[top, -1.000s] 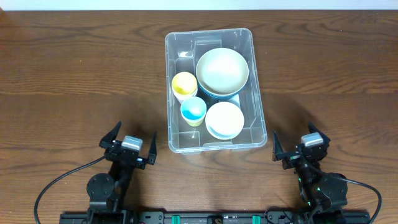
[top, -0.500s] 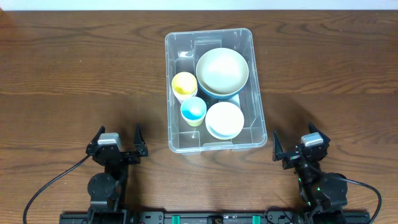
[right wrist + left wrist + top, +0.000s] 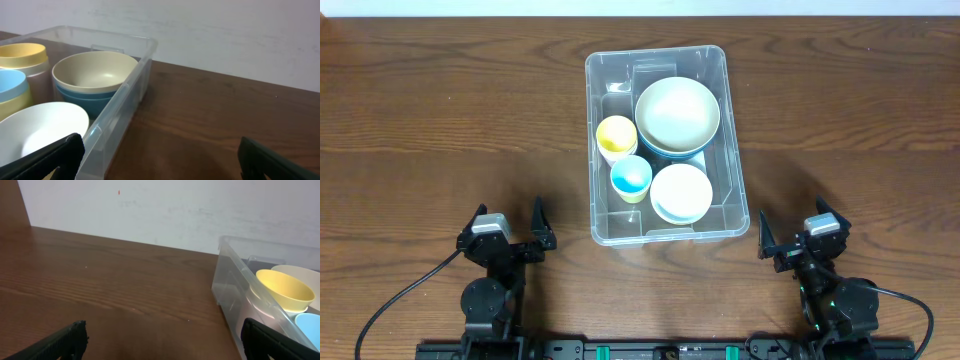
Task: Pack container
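The clear container [image 3: 655, 57] stands at the middle of the table. Inside it are a cream bowl [image 3: 677, 113] nested in a blue one, a white bowl [image 3: 681, 192], a yellow cup [image 3: 616, 135] and a blue cup [image 3: 631, 176]. My left gripper [image 3: 507, 222] is open and empty near the front edge, left of the container's near corner. My right gripper [image 3: 796, 226] is open and empty, right of that near end. The left wrist view has the container wall [image 3: 232, 287] to the right of the left gripper [image 3: 162, 330]. In the right wrist view the container wall [image 3: 120, 110] lies to the left of the right gripper [image 3: 160, 145].
The brown wooden table [image 3: 440, 120] runs wide on both sides of the container. A pale wall [image 3: 165, 210] rises behind the far edge. Black cables [image 3: 405, 295] curl beside the arm bases at the front edge.
The left gripper has shifted left, away from the container, and has stood still for the last half second. The right gripper and the container's contents have not moved.
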